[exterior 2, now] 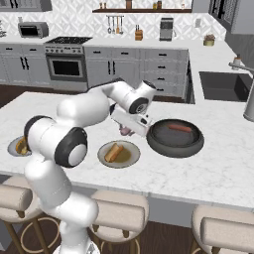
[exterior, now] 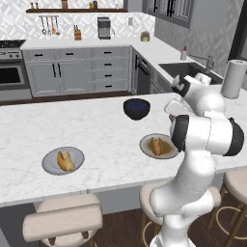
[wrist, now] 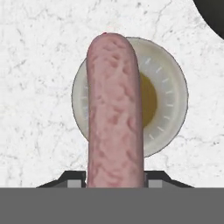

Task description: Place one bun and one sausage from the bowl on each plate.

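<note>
With its jaws clamped on the pinkish-red sausage (wrist: pixel 115 109), the gripper (exterior 2: pixel 126 130) hangs over the cream-rimmed plate (wrist: pixel 171 97) near the worktop's front edge; better lower it beside the golden-tan bun (exterior 2: pixel 113 152) before letting go.

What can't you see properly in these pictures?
- Hand view: the held sausage covers the bun on the cream-rimmed plate.
- Left base view: the arm hides part of that plate.
- Right base view: the arm cuts off the grey plate.
- Left base view: the bowl's inside is too dark.
</note>
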